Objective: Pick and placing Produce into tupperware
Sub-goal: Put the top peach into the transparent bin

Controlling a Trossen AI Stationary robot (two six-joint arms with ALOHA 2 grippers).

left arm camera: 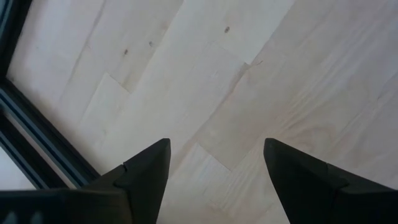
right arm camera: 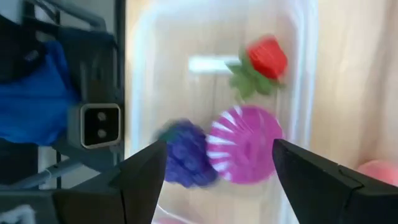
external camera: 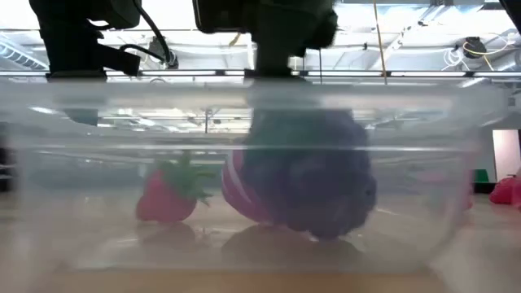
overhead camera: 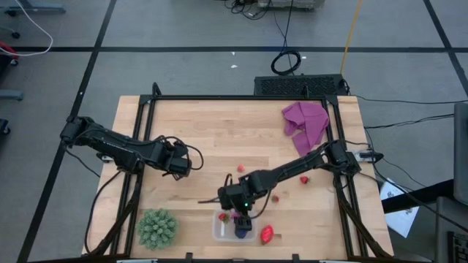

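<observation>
The clear tupperware (overhead camera: 219,232) sits near the table's near edge, and its wall (external camera: 81,163) fills the low view. Inside lie a red strawberry (right arm camera: 267,57), a magenta ball (right arm camera: 244,144) and a dark purple grape bunch (right arm camera: 185,154). My right gripper (right arm camera: 219,149) hovers open just above the box, over the ball and grapes, touching nothing. Another strawberry (overhead camera: 267,234) lies on the table right of the box. Tiny red pieces (overhead camera: 304,179) (overhead camera: 240,168) (overhead camera: 276,197) lie on the wood. My left gripper (left arm camera: 216,146) is open over bare wood at the table's left.
A spiky green ball (overhead camera: 157,228) stands left of the tupperware at the near edge. A purple cloth (overhead camera: 306,123) lies at the far right corner. The table's black frame (overhead camera: 139,109) runs along its sides. Bare wood (overhead camera: 219,131) spans the middle and far part.
</observation>
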